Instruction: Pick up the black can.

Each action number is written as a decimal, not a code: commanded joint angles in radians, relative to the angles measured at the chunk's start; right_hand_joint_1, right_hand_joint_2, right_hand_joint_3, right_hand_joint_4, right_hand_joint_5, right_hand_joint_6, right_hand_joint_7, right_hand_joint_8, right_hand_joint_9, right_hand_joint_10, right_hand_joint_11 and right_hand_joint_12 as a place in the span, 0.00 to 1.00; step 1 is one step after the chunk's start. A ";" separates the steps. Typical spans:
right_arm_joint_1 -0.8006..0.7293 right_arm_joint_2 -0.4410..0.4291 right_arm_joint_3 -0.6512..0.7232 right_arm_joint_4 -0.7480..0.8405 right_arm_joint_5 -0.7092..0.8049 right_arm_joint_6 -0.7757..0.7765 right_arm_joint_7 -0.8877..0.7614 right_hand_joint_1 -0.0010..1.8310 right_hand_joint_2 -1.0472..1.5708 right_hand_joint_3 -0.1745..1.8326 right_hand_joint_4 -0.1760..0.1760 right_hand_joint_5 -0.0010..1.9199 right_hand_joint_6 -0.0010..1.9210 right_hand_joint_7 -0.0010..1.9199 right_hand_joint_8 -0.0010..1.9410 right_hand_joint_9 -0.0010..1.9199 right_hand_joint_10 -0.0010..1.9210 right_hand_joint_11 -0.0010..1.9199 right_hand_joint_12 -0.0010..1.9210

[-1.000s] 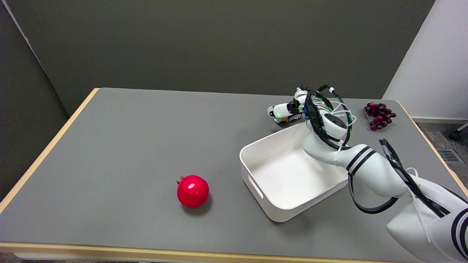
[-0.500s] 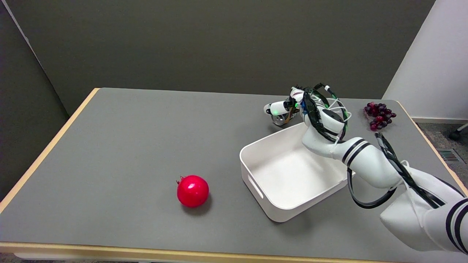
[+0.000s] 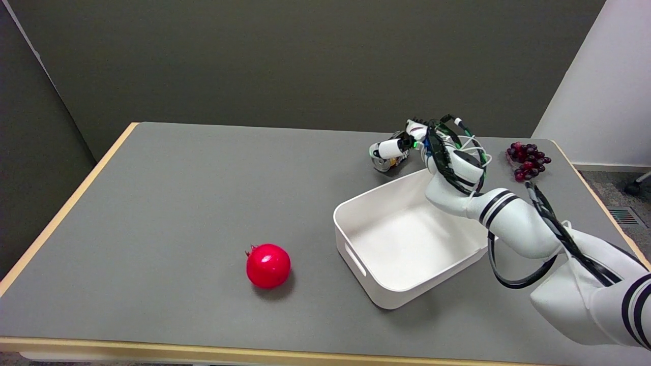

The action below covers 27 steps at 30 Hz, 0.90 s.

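Hand: right hand [image 3: 407, 145] is open at the black can [image 3: 382, 160].
Can: lying on its side, silver end showing, on the bench [image 3: 178, 203].
Tub: white tub [image 3: 356, 223] just nearside of the hand.
Grapes: right of the hand [image 3: 527, 159].

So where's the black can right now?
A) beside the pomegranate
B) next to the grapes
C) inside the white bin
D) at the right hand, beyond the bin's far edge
D: the black can lies at the open right hand beyond the white bin, on its side.
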 commanded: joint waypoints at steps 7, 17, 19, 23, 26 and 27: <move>-0.057 0.171 0.042 0.114 0.121 0.102 -0.121 0.28 0.62 0.38 0.17 0.00 0.00 0.00 0.00 0.00 0.00 0.00 0.44; -0.027 0.203 0.034 -0.023 0.361 0.407 -0.360 0.28 0.62 0.38 0.18 0.00 0.00 0.00 0.00 0.00 0.00 0.00 0.45; -0.028 0.220 0.024 -0.031 0.400 0.457 -0.377 0.28 0.62 0.38 0.18 0.00 0.00 0.00 0.00 0.00 0.00 0.00 0.45; -0.035 0.263 -0.002 -0.018 0.409 0.531 -0.368 0.28 0.62 0.38 0.18 0.00 0.00 0.00 0.00 0.00 0.00 0.00 0.46; -0.034 0.276 -0.017 -0.023 0.409 0.559 -0.366 0.28 0.62 0.38 0.18 0.00 0.00 0.00 0.00 0.00 0.00 0.00 0.46; -0.031 0.278 -0.021 -0.030 0.410 0.568 -0.366 0.27 0.63 0.38 0.18 0.00 0.00 0.00 0.00 0.00 0.00 0.00 0.46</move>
